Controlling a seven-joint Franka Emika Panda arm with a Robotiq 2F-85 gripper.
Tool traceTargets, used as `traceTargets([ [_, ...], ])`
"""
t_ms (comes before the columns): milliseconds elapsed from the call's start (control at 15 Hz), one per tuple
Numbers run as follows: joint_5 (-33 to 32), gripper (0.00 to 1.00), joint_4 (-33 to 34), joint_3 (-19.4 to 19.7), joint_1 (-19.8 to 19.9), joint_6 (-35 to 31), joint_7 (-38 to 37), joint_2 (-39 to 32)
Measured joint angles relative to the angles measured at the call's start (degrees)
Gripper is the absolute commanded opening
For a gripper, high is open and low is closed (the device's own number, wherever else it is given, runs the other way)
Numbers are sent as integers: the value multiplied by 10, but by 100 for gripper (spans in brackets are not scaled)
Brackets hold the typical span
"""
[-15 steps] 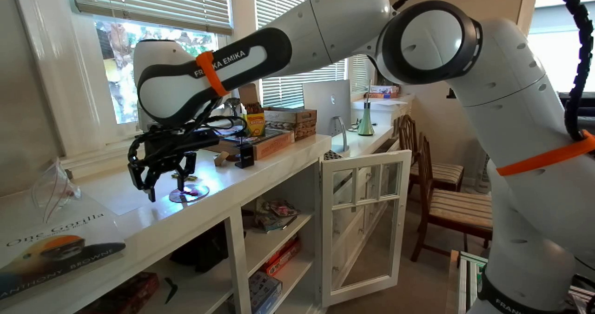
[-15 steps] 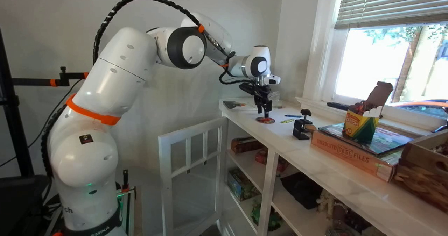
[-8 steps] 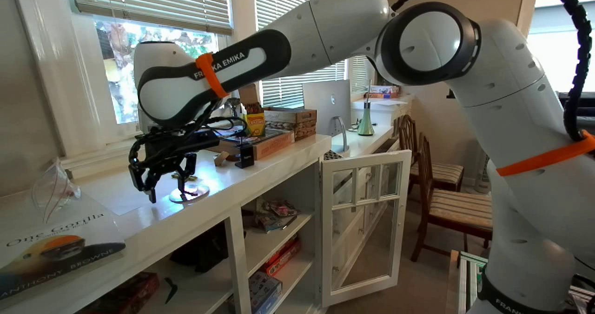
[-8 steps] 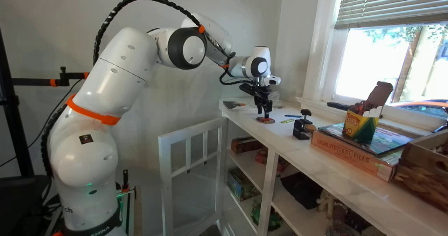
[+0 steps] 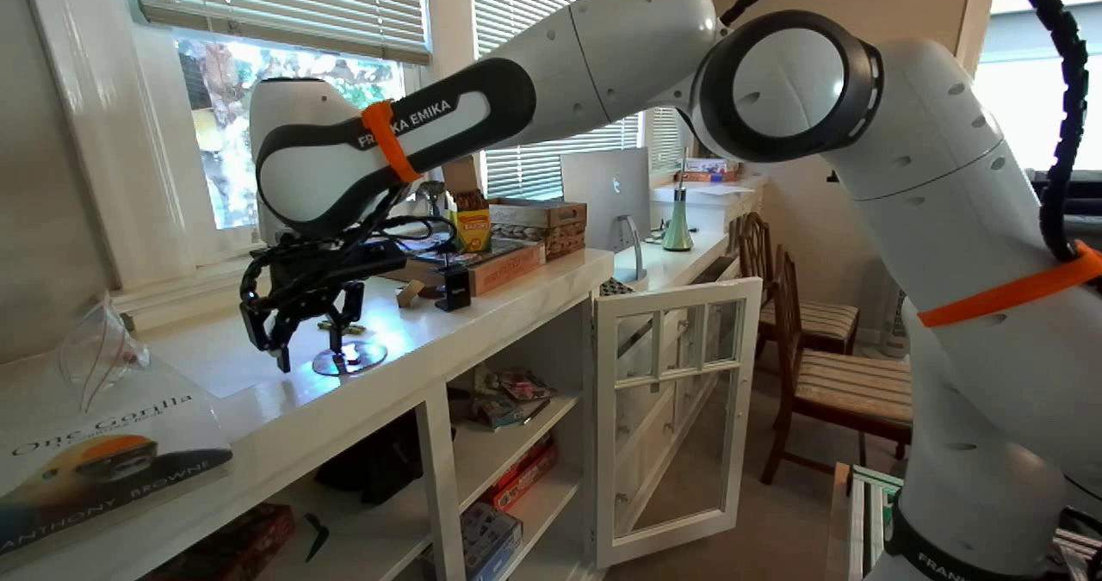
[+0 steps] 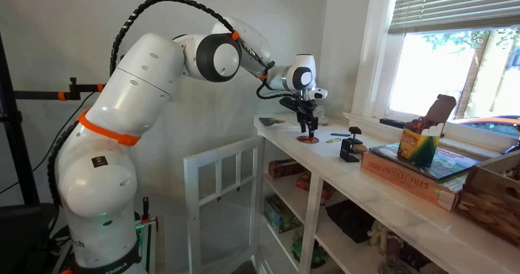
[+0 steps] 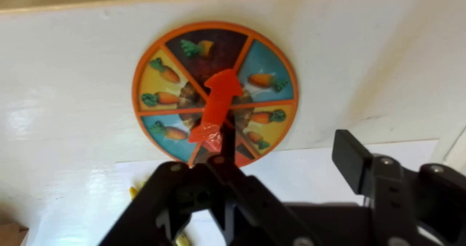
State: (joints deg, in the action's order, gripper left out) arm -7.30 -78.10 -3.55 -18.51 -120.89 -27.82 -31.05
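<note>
Countertop (image 6: pixel 325 156) in glossy white runs below a window (image 6: pixel 434 69) with slatted blinds (image 6: pixel 451 6), a glass-paned cabinet door (image 5: pixel 676 373) swung out beneath. Farther along stand a wooden crate (image 6: pixel 489 190) and a yellow-and-green crayon carton (image 6: pixel 418 146). Flat on the surface lies a round spinner (image 7: pixel 244 96) — orange-rimmed, with carrot-printed wedges — carrying a smooth red arrow (image 7: pixel 216 107); a sheet of white paper (image 7: pixel 313 176) reaches its edge. The black gripper (image 7: pixel 287 149) points down with jaws wide apart: one finger (image 7: pixel 228 142) is over the spinner beside the arrow's tail, the other outside the rim. Whether the nearer finger touches the arrow, I cannot tell.
</note>
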Motion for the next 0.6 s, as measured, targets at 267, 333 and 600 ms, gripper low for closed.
traceTargets([
  [267, 0, 70, 1, 3, 0, 0, 0, 0],
  [333, 0, 71, 1, 4, 0, 0, 0, 0],
  [600, 0, 69, 1, 4, 0, 0, 0, 0],
])
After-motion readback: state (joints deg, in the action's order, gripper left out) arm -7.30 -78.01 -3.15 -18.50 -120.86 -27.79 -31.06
